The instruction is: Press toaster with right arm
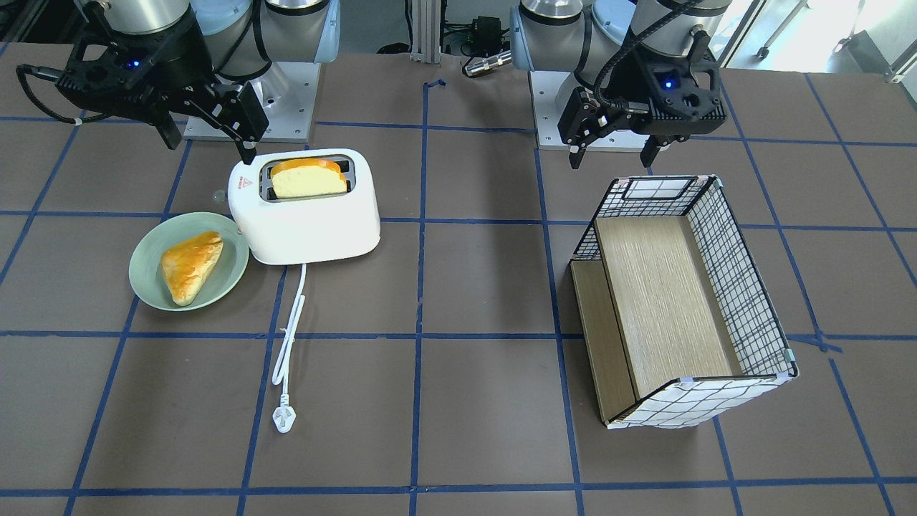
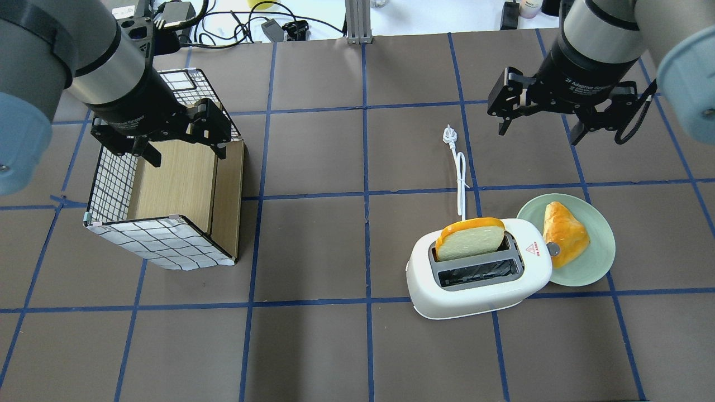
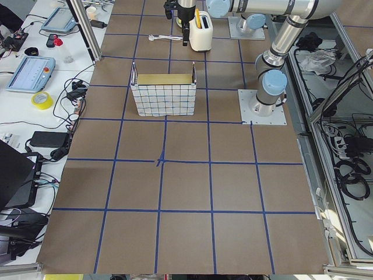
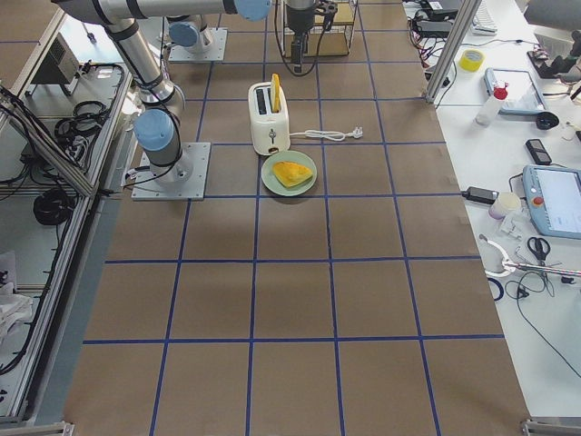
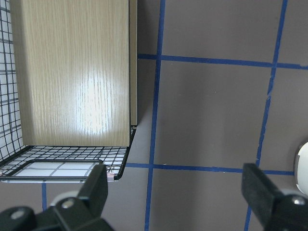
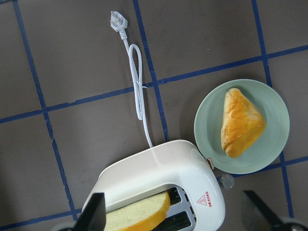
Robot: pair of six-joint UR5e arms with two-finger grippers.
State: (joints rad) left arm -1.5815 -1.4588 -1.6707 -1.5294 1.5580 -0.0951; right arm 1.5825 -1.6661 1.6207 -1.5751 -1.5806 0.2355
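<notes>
The white two-slot toaster (image 1: 308,222) stands on the table with a slice of bread (image 1: 308,179) upright in one slot. It also shows in the overhead view (image 2: 480,290) and the right wrist view (image 6: 159,178). Its red triangle sticker (image 2: 534,247) is at the end by the plate. My right gripper (image 1: 208,140) is open and empty. It hovers above the table, off the sticker end of the toaster and apart from it; it also shows in the overhead view (image 2: 539,129). My left gripper (image 2: 184,153) is open and empty above the checked box (image 2: 167,184).
A green plate (image 1: 150,287) with a golden pastry (image 1: 190,265) touches the toaster's sticker end. The white cord and plug (image 1: 284,419) trail across the table away from the toaster. The checked box (image 1: 666,301) lies on its side, its wood inside showing.
</notes>
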